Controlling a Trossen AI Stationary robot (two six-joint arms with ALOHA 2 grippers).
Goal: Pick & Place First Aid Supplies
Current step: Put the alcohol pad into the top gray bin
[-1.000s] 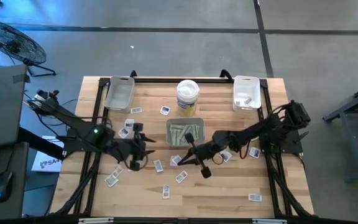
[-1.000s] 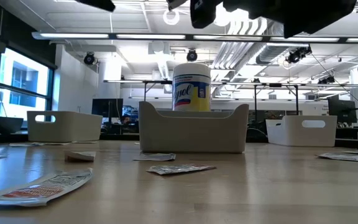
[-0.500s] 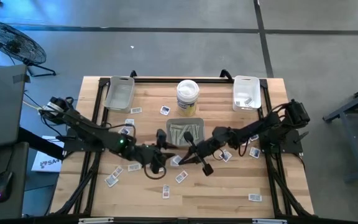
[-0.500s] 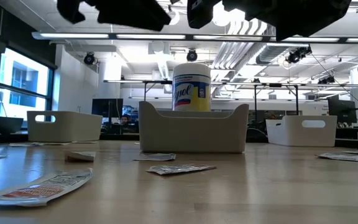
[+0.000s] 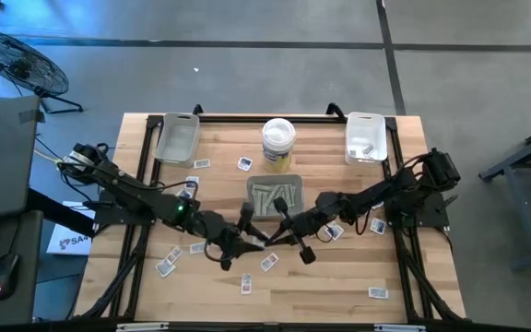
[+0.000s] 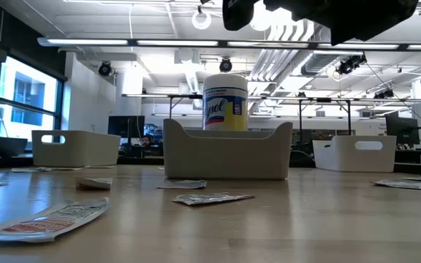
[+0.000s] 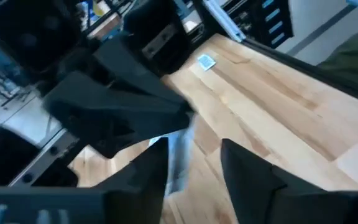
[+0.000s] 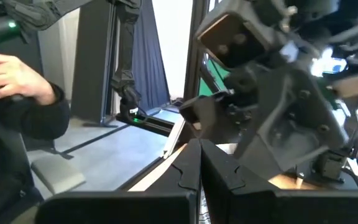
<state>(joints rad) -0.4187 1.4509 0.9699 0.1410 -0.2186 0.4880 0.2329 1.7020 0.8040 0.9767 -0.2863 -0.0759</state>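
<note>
Both my grippers are hanging nose to nose over the middle of the table [image 5: 339, 277], so collision is the main risk. Left gripper [image 5: 250, 231] is facing the right gripper [image 5: 277, 232] with almost no gap in the high view, and the left wrist view is filling up with the other arm's body. Any forward creep from either side and I'm knocking fingers.

Left fingers [image 7: 247, 174] are standing apart with nothing in them. A pale sliver is showing in that gap, but I can't tell if it's a packet or something beyond. Right fingers are pressed together. I can't tell whether a thin packet is pinched in there. If one is, it's risking a slip or a crease during a handoff. If not, I'm closing on air.

Second risk: flat paper on wood. The nearest square packets [image 5: 267, 263] are lying just below and beside my fingertips, and a shallow approach is going to push them along rather than lift them.

Count, high view:
- arms: two
- trays: three, a grey one [image 5: 252, 189] just beyond my grippers and two pale ones [image 5: 178, 138] [image 5: 365, 136] at the far corners
- tub [image 5: 278, 138]: one, behind the grey tray
- square packets loose on the table: I'm counting about a dozen, with some probably hiding under the arms
- long strips [image 5: 273, 198]: several in the grey tray, overlapping, no clean count
</note>
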